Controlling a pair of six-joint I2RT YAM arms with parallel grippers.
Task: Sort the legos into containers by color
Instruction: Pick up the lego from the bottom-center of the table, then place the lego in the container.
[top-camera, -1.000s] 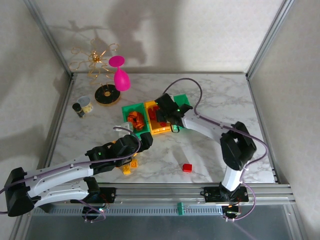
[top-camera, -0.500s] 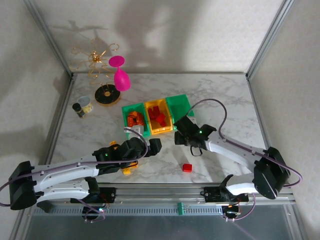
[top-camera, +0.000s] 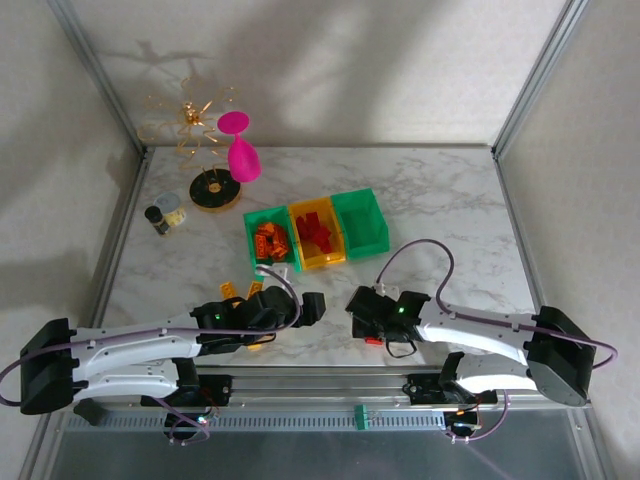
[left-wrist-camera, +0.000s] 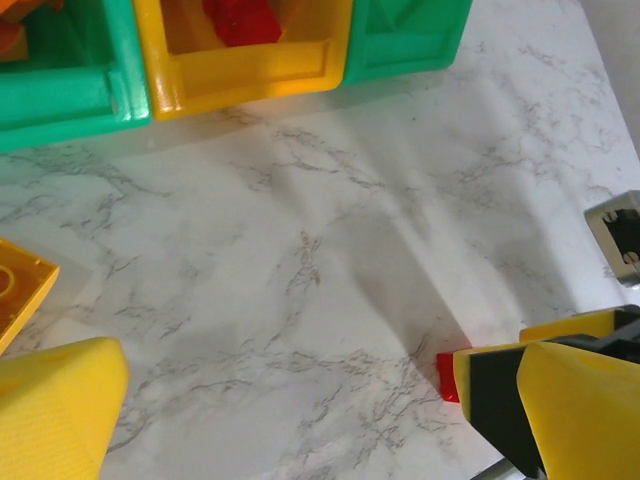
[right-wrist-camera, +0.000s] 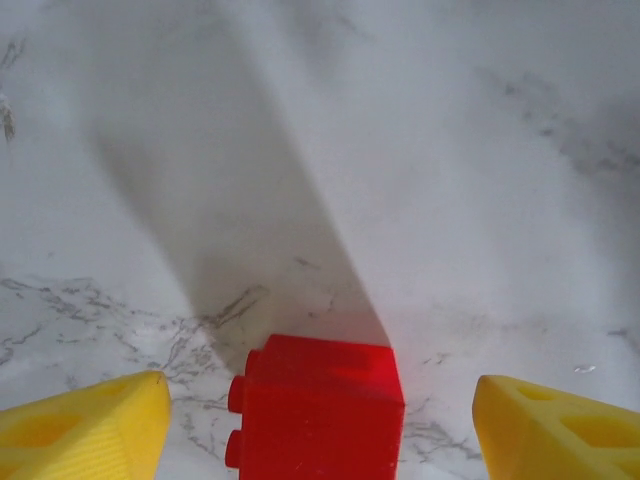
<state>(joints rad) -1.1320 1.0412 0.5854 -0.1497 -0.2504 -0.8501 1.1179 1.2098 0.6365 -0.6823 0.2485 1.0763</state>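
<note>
- Right end effector (right-wrist-camera: 320, 395): fingers apart, straddling red lego (right-wrist-camera: 318, 425), gap on each side.
- Red lego sits on bench (right-wrist-camera: 450, 150), toward its 6 o'clock edge.
- Left end effector (left-wrist-camera: 310, 410): fingers wide apart, bare marble between.
- Containers at 12 o'clock from both: green container (top-camera: 268, 242) holds orange legos (top-camera: 270, 238), yellow-orange container (top-camera: 317, 236) holds red ones.

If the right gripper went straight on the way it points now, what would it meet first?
Most likely the red brick: it lies on the table, between the open fingers of the right gripper. How far ahead it is, I cannot tell.
</note>
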